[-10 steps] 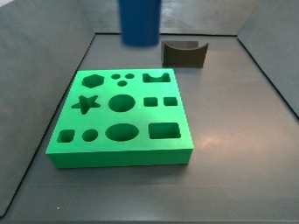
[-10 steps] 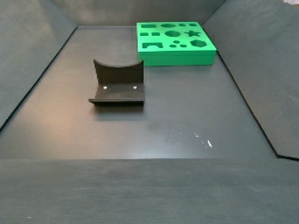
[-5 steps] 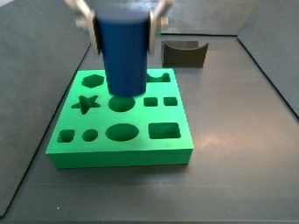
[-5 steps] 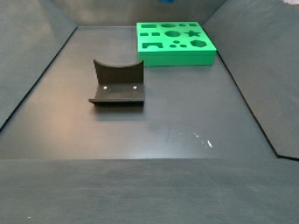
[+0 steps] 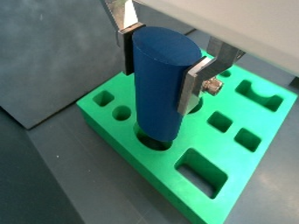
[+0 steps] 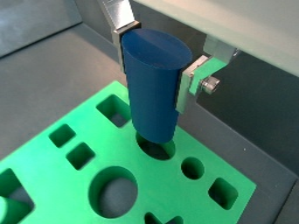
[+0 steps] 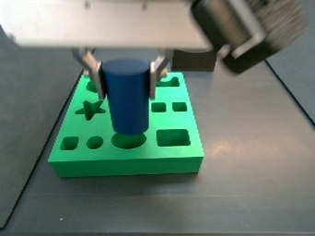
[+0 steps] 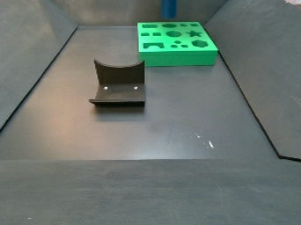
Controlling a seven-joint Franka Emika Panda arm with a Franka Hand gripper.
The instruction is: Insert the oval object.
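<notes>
Lowering the oval object (image 5: 159, 83) into the green block (image 5: 140, 144) is the step in hand. The pincer (image 5: 162, 59) is clamped on the upper part of this tall dark blue peg, its silver fingers (image 5: 195, 80) pressed flat against opposite sides, and holds it upright over the block. In both wrist views the peg's lower end nears an oval hole near the block's front row, and appears to be still just above it; a side view (image 7: 124, 100) agrees, placing the peg at the middle hole of that row, between a small round hole and a rectangular one. To finish well, the peg's long axis should probably stay matched to the hole's long axis and the descent kept vertical, since a tilt would likely jam a close fit. Releasing only once the peg is seated seems prudent.

Hidden: the hole's rim is largely covered by the peg, so clearance cannot be judged. In a side view the peg and fingers cover part of the block's far edge. Another side view shows the block (image 8: 177, 42) far off on the tabletop (image 8: 177, 132), with the fixture (image 8: 118, 83) nearer; only the peg's lower end is visible there, not the pincer.
</notes>
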